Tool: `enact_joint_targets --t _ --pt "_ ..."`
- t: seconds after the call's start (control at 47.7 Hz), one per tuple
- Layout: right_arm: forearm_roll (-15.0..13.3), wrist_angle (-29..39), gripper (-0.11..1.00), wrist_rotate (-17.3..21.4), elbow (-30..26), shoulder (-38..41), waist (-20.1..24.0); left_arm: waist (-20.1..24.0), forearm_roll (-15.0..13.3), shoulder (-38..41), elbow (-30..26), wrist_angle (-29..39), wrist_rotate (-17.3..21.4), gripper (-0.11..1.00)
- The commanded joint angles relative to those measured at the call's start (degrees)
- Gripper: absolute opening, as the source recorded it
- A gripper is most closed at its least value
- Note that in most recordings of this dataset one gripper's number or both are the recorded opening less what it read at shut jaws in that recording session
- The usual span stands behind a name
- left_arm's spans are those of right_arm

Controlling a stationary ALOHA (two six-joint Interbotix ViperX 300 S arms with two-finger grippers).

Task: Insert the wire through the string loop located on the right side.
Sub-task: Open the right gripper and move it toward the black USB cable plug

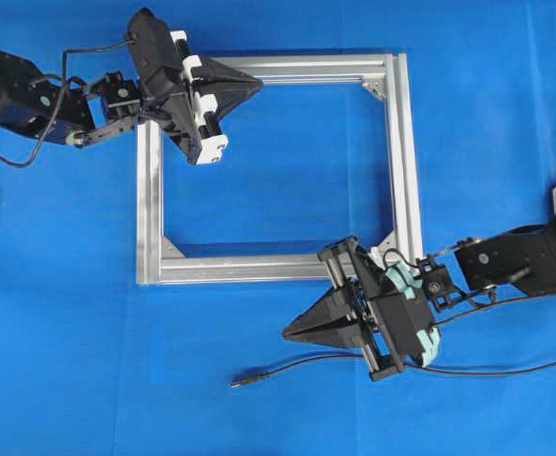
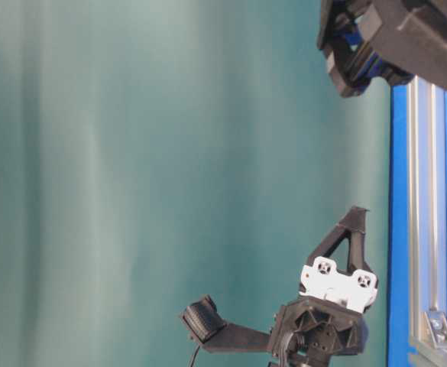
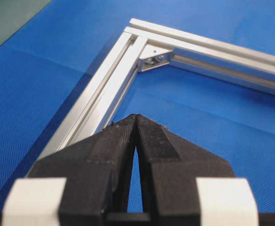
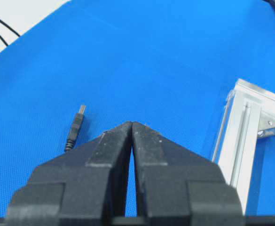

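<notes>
You've got one square metal frame (image 1: 406,161), two grippers, both pinched closed and empty: left gripper (image 1: 257,85) over its top rail, right gripper (image 1: 288,333) just below it. One wire (image 1: 297,365) (plug leftward) lies below the frame.

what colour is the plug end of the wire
Black, with a small silver metal tip; the wire's plug shows best in the right wrist view.

A blue textured table surface (image 1: 287,171) carries a square silver aluminium frame (image 1: 406,161), partly beneath both grippers, and a thin black wire (image 1: 297,366) lying just beside the right gripper (image 1: 289,332).
</notes>
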Motion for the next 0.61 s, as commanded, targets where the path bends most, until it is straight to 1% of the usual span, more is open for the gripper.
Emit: enact_joint_targets --t 0.0,0.126,0.398,0.524,0.587 --pt "0.09 -0.18 0.0 0.26 -0.97 -2.02 0.44 -0.26 1.05 -2.2 -0.44 0.26 0.35 0.0" --pt "0.09 0.18 -0.06 0.44 -0.79 -2.37 0.35 -0.26 1.05 -2.29 0.0 0.35 0.35 0.0" --pt "0.0 0.18 -0.06 2.72 -0.62 -2.29 0.62 -0.18 1.14 -2.37 0.0 0.35 0.35 0.0" --pt "0.0 0.79 -0.04 3.96 -0.7 -2.37 0.79 -0.18 1.14 -2.37 0.09 0.35 0.44 0.0" --pt "0.0 1.23 0.01 4.57 -0.79 -2.37 0.97 -0.18 1.14 -2.37 0.09 0.35 0.44 0.0"
